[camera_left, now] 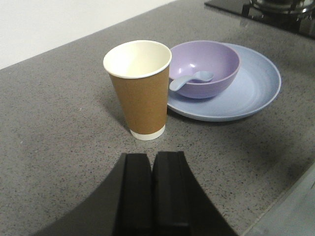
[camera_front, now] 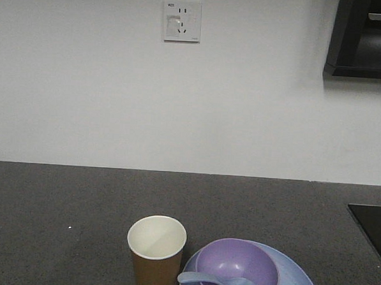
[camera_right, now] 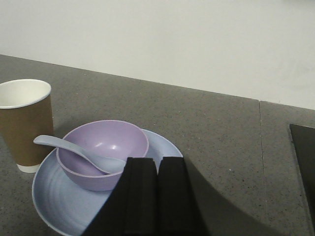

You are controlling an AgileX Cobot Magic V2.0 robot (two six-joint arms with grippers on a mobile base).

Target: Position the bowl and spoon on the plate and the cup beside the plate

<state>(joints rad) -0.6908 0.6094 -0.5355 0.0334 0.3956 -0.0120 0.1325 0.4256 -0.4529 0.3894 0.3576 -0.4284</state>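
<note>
The arrangement seems finished: spoon [camera_left: 189, 80] in bowl [camera_left: 206, 61] on plate [camera_left: 256, 88], cup [camera_left: 139, 88] left beside; both grippers [camera_left: 152, 196] [camera_right: 158, 196] are closed, empty, so only withdrawal is needed.

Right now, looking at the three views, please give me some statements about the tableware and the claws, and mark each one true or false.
1. The bowl sits on the plate. True.
2. The spoon lies on the counter beside the plate. False: its scoop is in the bowl and its handle sticks out over the rim.
3. The cup stands upright next to the plate. True.
4. The left claw is holding the cup. False: it is shut on nothing, apart from the cup.
5. The cup lies tipped over inside the bowl. False: it stands on the counter.
</note>
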